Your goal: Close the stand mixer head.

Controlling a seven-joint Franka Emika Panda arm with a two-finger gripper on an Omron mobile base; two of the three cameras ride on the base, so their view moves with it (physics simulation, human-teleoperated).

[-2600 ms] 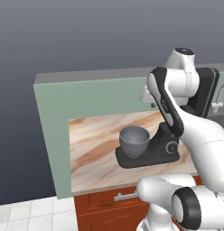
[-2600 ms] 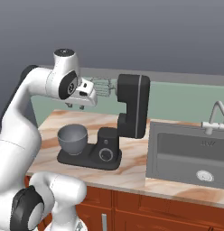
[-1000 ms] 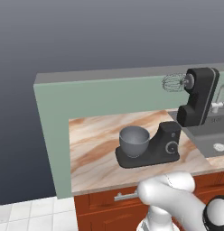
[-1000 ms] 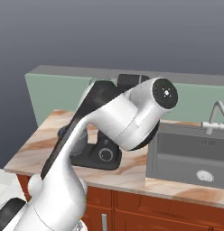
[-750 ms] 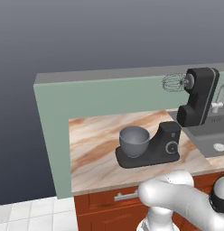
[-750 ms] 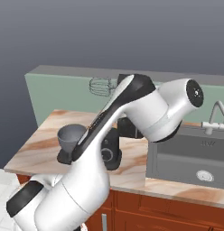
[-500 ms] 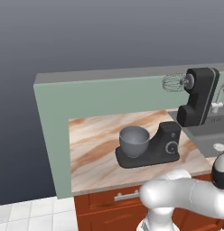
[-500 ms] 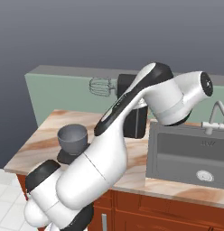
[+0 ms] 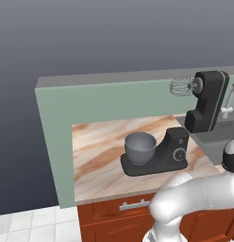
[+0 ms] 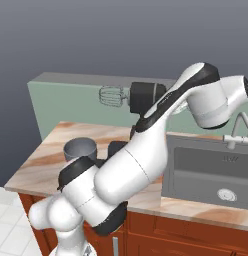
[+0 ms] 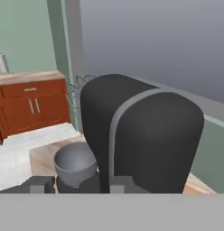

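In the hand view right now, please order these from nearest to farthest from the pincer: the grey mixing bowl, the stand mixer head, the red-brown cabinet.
1. Stand mixer head: directly ahead of the pincer, looming large.
2. Grey mixing bowl: beyond the head, lower left.
3. Red-brown cabinet: far background, upper left.

You're looking at the stand mixer head (image 9: 207, 100), and it's sitting raised, tipped well up off its closed position. It's a blocky dark charcoal oblong with rounded edges, standing nearly on end in the left base view, its lower end meeting the column at the hinge. The silver wire whisk is sticking out sideways from its upper front end, hanging high in the air in front of the green wall. From the right base view the stand mixer head (image 10: 146, 96) is showing partly behind the arm. In the hand view its rounded dark back (image 11: 145, 135) is looming close, edged by a grey band.
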